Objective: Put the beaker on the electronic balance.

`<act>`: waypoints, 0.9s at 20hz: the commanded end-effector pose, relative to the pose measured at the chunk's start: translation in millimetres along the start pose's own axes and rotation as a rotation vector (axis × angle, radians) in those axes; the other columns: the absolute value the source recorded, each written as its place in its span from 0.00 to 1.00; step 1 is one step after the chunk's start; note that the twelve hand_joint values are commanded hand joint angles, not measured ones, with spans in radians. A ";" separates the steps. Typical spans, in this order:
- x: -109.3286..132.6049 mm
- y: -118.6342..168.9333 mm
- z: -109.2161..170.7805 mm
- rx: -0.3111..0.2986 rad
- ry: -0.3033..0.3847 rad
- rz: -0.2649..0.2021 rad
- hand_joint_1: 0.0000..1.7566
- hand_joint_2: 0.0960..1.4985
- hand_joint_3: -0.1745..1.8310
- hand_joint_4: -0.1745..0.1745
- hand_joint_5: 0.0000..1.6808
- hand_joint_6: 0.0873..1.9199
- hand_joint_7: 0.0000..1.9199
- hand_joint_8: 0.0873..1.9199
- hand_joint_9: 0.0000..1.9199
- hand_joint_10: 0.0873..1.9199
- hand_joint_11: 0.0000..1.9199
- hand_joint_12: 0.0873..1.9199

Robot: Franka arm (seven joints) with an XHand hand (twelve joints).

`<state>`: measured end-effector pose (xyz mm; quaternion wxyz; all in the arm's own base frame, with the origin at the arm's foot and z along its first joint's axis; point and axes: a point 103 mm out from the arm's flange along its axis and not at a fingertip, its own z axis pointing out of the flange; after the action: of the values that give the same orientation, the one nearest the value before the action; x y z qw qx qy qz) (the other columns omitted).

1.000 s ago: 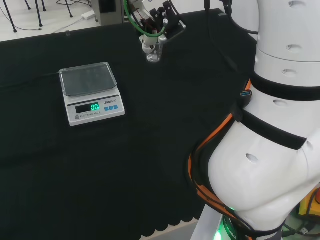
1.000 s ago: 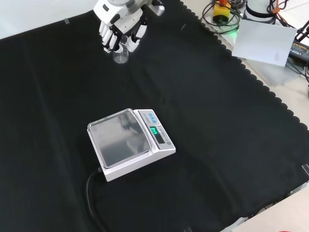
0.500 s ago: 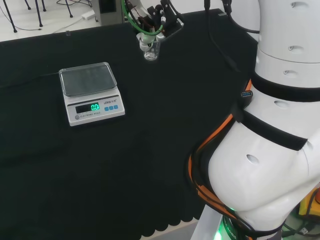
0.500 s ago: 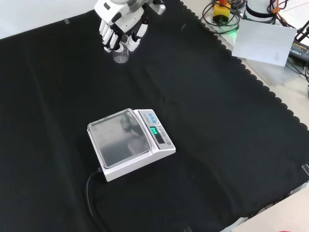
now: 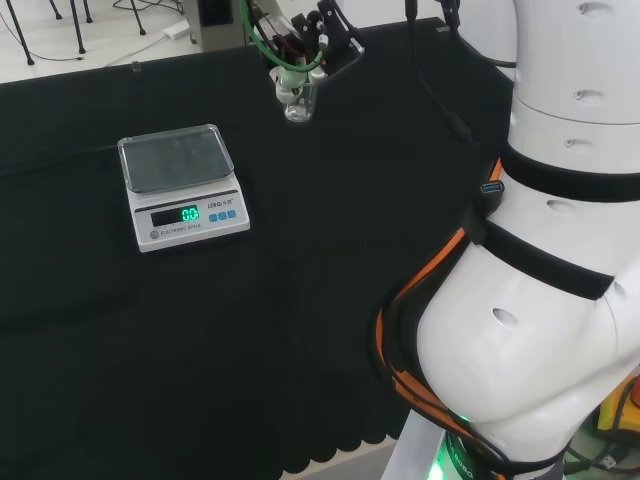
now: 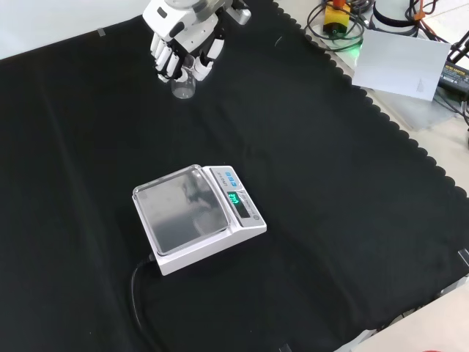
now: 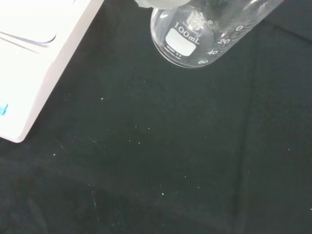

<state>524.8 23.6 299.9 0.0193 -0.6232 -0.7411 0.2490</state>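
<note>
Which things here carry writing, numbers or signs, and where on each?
beaker: a white volume label and graduation numbers on its glass wall, seen in the wrist view.
electronic balance: green lit digits on its front display; small print beside and below them, too small to read.

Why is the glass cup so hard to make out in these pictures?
Head view: the clear beaker blends into the black cloth under the hand. Front view: only pale glints mark it. Wrist view: it is close, with bright reflections on the glass.
</note>
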 end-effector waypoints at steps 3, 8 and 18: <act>13.0 10.8 -7.0 -0.003 -0.016 -0.032 0.65 0.83 0.00 0.00 0.51 0.61 0.28 0.53 0.43 0.59 0.42 0.55; 30.1 21.8 -18.3 -0.009 -0.039 -0.066 0.65 0.83 0.00 0.00 0.51 0.61 0.28 0.53 0.43 0.60 0.42 0.55; 82.1 46.6 -44.0 -0.041 -0.073 -0.159 0.65 0.83 0.00 0.00 0.51 0.61 0.28 0.54 0.44 0.60 0.42 0.55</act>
<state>559.7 90.9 301.2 0.0001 -0.5751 -0.7784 0.2517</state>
